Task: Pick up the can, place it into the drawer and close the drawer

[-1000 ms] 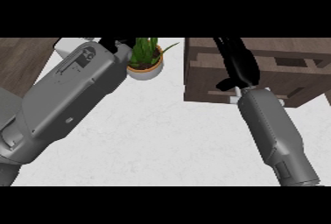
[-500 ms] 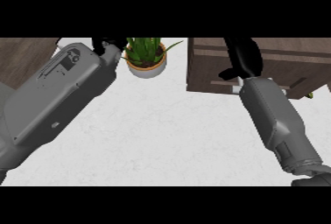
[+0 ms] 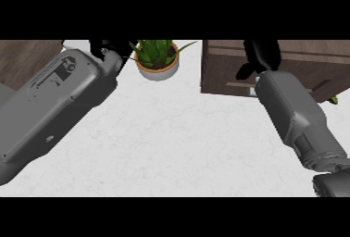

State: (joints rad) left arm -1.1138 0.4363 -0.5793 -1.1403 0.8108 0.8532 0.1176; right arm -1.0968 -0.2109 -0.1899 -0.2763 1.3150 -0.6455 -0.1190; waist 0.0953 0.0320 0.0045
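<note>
**Black right hand (image 3: 262, 54) over the brown wooden drawer unit (image 3: 219, 62); no can in sight**
The right hand lies on the unit's front, on my reading to work the drawer. The black left hand (image 3: 104, 47) sits well left of the unit, beyond the green plant in its white pot (image 3: 158, 62), likely kept out of the way. Whether either hand is spread or curled cannot be told. The can shows nowhere; it may be hidden at the unit.

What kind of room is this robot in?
Probably a kitchen: there is a white counter, a small potted plant near its far side, and a brown wooden drawer unit to the right of the plant.
</note>
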